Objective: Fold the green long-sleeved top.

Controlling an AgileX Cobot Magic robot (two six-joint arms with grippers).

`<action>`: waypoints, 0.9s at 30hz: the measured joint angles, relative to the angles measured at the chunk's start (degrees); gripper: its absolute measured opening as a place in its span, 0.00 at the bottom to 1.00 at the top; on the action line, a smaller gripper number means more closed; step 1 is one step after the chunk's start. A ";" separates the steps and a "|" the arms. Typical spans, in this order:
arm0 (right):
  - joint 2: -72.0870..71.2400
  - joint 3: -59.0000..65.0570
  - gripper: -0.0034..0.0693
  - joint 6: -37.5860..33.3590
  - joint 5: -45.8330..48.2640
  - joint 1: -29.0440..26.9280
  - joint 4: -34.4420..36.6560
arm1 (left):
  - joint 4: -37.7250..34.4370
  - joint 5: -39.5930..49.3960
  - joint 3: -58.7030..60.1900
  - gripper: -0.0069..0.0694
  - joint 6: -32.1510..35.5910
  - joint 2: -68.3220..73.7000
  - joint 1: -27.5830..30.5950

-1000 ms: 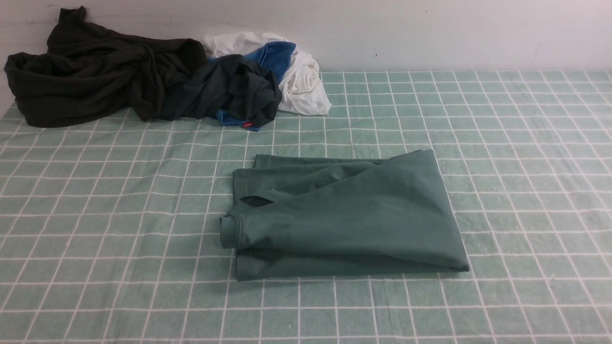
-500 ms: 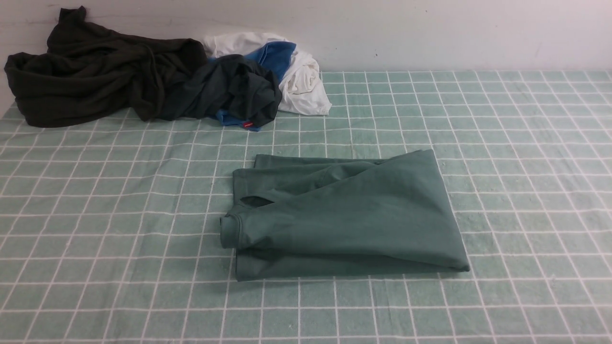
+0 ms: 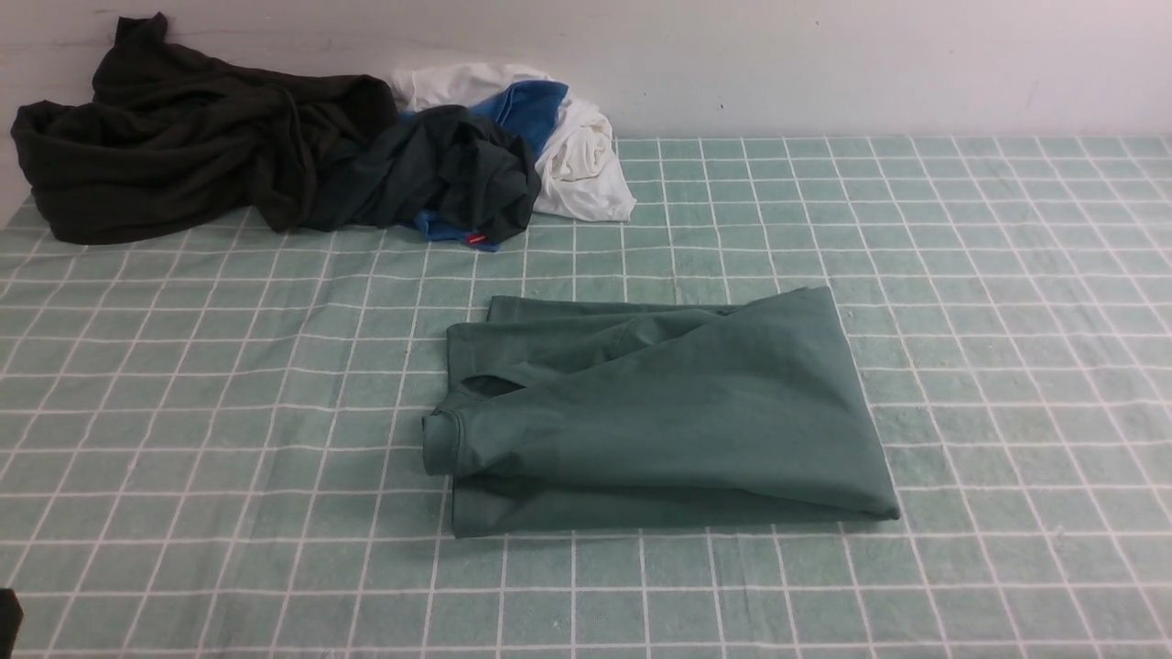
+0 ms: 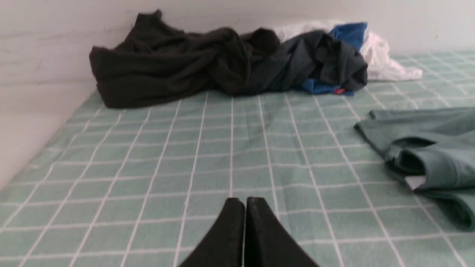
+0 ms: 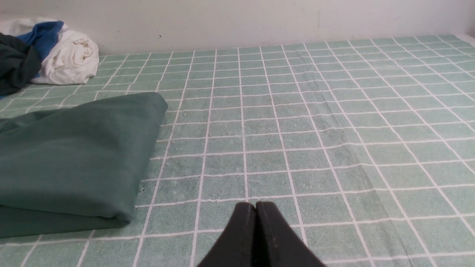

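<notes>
The green long-sleeved top lies folded into a compact bundle in the middle of the checked cloth, its round neck facing left. It also shows in the left wrist view and in the right wrist view. No logo shows. My left gripper is shut and empty, low over the cloth to the left of the top; a dark bit of it shows at the front view's lower left edge. My right gripper is shut and empty, low over the cloth to the right of the top.
A black-brown garment, a blackish-green garment, a blue piece and a white garment are piled at the back left against the wall. The green checked cloth covers the table.
A dark part of my left arm has come into view at the front view's lower left edge. The top has not moved.
</notes>
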 joint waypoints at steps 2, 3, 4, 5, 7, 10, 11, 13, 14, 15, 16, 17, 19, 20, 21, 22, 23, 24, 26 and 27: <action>0.00 0.00 0.03 0.00 0.05 0.00 0.00 | 0.48 3.55 0.05 0.09 0.07 0.00 0.08; 0.00 0.00 0.03 0.00 0.05 0.00 0.00 | 0.70 4.80 -0.02 0.09 0.14 0.00 0.08; 0.00 0.00 0.03 0.11 0.05 0.00 0.00 | 0.69 5.30 -0.11 0.09 0.14 0.00 0.08; 0.00 0.00 0.03 0.13 0.05 0.00 0.00 | 0.69 5.58 -0.14 0.09 0.14 0.00 0.08; 0.00 0.00 0.03 0.13 0.11 0.00 0.00 | 0.64 6.11 -0.26 0.09 0.14 0.00 0.08; 0.00 -0.06 0.03 0.13 0.24 0.00 0.00 | 0.53 6.25 -0.27 0.09 0.19 0.00 0.08; 0.00 -0.06 0.03 0.13 0.28 0.00 0.00 | 0.53 6.25 -0.27 0.09 0.19 0.00 0.08; 0.00 -0.06 0.03 0.13 0.28 0.00 0.00 | 0.53 6.25 -0.27 0.09 0.19 0.00 0.08; 0.00 -0.06 0.03 0.13 0.28 0.00 0.00 | 0.53 6.25 -0.27 0.09 0.19 0.00 0.08; 0.00 -0.06 0.03 0.13 0.28 0.00 0.00 | 0.53 6.25 -0.27 0.09 0.19 0.00 0.08; 0.00 -0.06 0.03 0.13 0.28 0.00 0.00 | 0.53 6.25 -0.27 0.09 0.19 0.00 0.08; 0.00 -0.06 0.03 0.13 0.28 0.00 0.00 | 0.53 6.25 -0.27 0.09 0.19 0.00 0.08; 0.00 -0.06 0.03 0.13 0.28 0.00 0.00 | 0.53 6.28 -0.27 0.09 0.19 0.00 0.08; 0.00 -0.06 0.03 0.13 0.28 0.00 0.00 | 0.53 6.28 -0.27 0.09 0.19 0.00 0.08; 0.00 -0.06 0.03 0.13 0.28 0.00 0.00 | 0.53 6.28 -0.27 0.09 0.19 0.00 0.08; 0.00 -0.06 0.03 0.13 0.28 0.00 0.00 | 0.48 6.28 -0.27 0.09 0.19 0.00 0.08; 0.00 -0.06 0.03 0.13 0.28 0.00 0.00 | 0.48 6.28 -0.27 0.09 0.19 0.00 0.08; 0.00 -0.06 0.03 0.13 0.28 0.00 0.00 | 0.48 6.28 -0.27 0.09 0.19 0.00 0.08; 0.00 -0.06 0.03 0.15 0.28 0.00 0.00 | 0.48 6.28 -0.27 0.09 0.19 0.00 0.08; 0.00 -0.06 0.03 0.15 0.28 0.00 0.00 | 0.48 6.28 -0.27 0.09 0.19 0.00 0.08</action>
